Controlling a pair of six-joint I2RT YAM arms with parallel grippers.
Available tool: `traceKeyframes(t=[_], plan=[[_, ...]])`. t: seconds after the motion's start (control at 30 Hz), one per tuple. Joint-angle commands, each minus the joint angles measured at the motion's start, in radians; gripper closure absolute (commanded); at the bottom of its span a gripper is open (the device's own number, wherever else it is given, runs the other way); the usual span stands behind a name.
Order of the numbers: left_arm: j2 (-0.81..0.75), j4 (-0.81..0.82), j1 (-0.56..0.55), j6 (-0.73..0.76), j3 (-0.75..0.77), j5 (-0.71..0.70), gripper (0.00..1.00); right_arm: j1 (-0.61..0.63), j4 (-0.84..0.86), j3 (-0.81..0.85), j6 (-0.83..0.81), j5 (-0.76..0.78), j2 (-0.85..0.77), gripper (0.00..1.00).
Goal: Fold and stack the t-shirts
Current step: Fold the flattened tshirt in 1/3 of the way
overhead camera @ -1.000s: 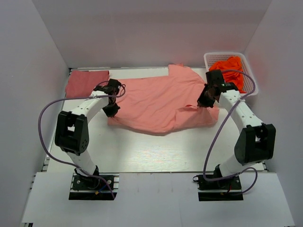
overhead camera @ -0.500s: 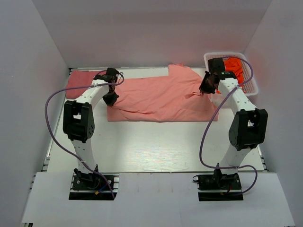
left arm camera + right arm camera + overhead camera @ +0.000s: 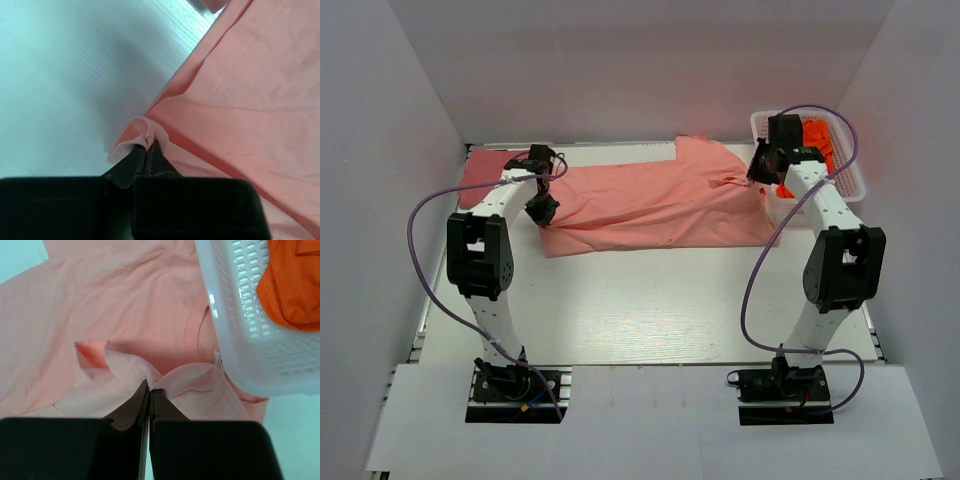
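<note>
Left gripper: clamped on salmon t-shirt.
Right gripper: likewise.
Rose-red t-shirt: looks folded, upper left.
Your remainder: fold, stack.

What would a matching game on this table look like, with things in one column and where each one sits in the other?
Things
1. salmon-pink t-shirt
2. rose-red t-shirt
3. orange cloth
4. white basket

Places
A. far right corner
B. inside the basket
C. flat in the far left corner
D. spread across the middle, pinched by the left claw and the right claw

Pairs: 1-D, 2-C, 3-B, 4-A
</note>
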Motion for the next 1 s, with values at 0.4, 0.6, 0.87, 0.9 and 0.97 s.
traceKeyframes(t=[0.4, 0.6, 0.87, 0.9, 0.97], plan=[[0.141, 0.044, 0.007, 0.185, 0.302, -0.036, 0.0, -0.006, -0.146, 0.45, -0.083, 0.041, 0.322, 0.34], [-0.023, 0.07, 0.007, 0.219, 0.175, 0.057, 0.0, 0.015, -0.082, 0.302, -0.123, -0.14, 0.155, 0.1], [-0.073, 0.309, -0.036, 0.229, -0.144, 0.382, 0.0, 0.021, 0.06, -0.18, -0.085, -0.254, -0.085, 0.1], [-0.054, 0.323, -0.036, 0.229, -0.144, 0.417, 0.0, 0.015, 0.063, -0.232, -0.097, -0.225, -0.085, 0.1], [-0.014, 0.335, -0.046, 0.229, -0.144, 0.418, 0.0, 0.014, 0.086, -0.261, -0.109, -0.207, -0.057, 0.1]])
